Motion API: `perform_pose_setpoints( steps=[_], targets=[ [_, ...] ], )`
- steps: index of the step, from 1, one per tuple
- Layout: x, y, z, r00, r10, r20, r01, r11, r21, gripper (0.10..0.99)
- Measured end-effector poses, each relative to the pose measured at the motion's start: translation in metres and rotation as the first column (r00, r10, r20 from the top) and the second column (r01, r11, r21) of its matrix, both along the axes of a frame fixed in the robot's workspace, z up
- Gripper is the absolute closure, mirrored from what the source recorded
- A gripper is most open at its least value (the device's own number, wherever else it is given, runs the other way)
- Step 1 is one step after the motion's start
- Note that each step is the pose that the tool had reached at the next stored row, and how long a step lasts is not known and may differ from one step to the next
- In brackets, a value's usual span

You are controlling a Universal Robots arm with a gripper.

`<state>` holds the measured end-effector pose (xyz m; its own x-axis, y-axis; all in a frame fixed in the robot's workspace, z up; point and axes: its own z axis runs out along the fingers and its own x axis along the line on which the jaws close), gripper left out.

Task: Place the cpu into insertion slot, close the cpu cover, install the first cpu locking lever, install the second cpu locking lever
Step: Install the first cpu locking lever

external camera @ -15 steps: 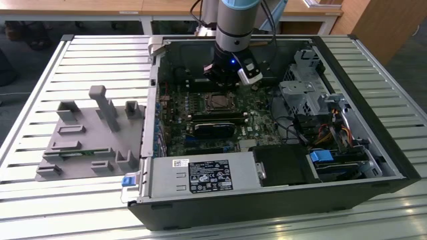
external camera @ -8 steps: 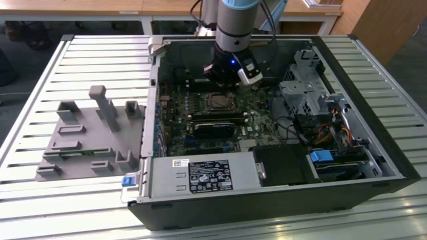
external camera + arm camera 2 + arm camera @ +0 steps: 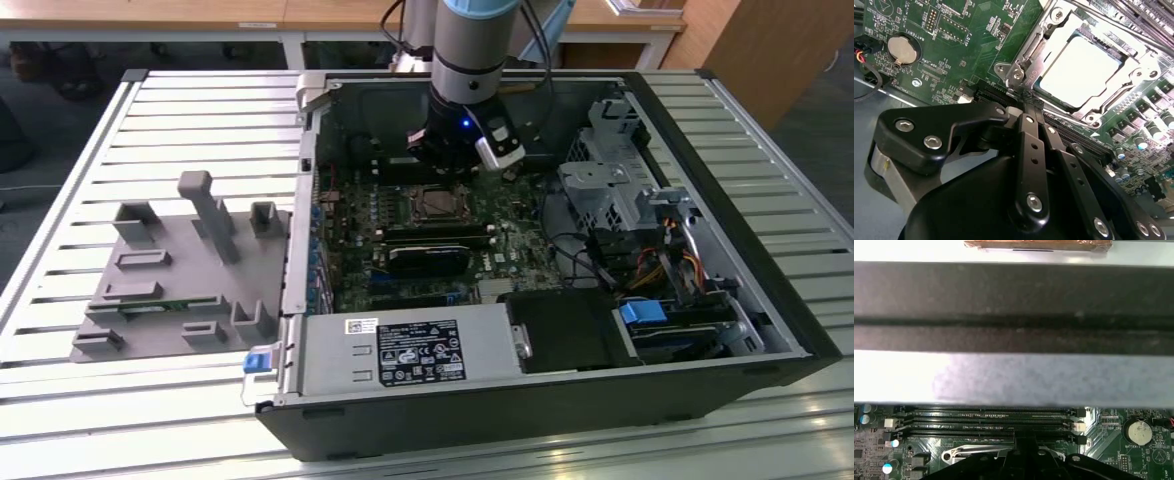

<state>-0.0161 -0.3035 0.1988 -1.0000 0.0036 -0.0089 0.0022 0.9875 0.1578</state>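
the cpu [image 3: 1085,71] sits in the insertion slot [image 3: 434,205] on the green motherboard [image 3: 979,35], with the cpu cover [image 3: 1046,40] lying closed over it (its pale face shows through the frame's window). the gripper [image 3: 1033,102] hangs just beside one edge of the cover, its two fingers drawn together with nothing between them, tips close to the board. in the exterior view the arm [image 3: 467,50] reaches down into the open computer case [image 3: 747,200], which lies on a slatted table [image 3: 200,110] beside a grey fixture [image 3: 174,270].
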Motion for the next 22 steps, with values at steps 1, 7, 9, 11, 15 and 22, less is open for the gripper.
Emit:
perform_pose_setpoints(
  steps=[1, 7, 9, 11, 15, 22],
  targets=[
    [0.0000, 0.0000, 0.0014, 1.0000, 0.000, 0.0001, 0.000, 1.0000, 0.000, 0.980],
    [0.0001, 0.0001, -0.0002, 1.0000, 0.000, 0.0002, 0.000, 1.0000, -0.007, 0.980],
    [0.0001, 0.0001, -0.0007, 1.0000, 0.000, -0.0001, 0.000, 0.9999, -0.012, 0.980],
    [0.0001, 0.0000, -0.0008, 1.0000, 0.000, -0.0001, 0.000, 0.9999, -0.015, 0.980],
    [0.0001, 0.0001, -0.0009, 1.0000, 0.000, 0.0000, 0.000, 0.9999, -0.017, 0.980],
    [0.0002, 0.0001, 0.0014, 1.0000, 0.000, 0.0002, 0.000, 0.9999, -0.017, 0.980]
  ],
)
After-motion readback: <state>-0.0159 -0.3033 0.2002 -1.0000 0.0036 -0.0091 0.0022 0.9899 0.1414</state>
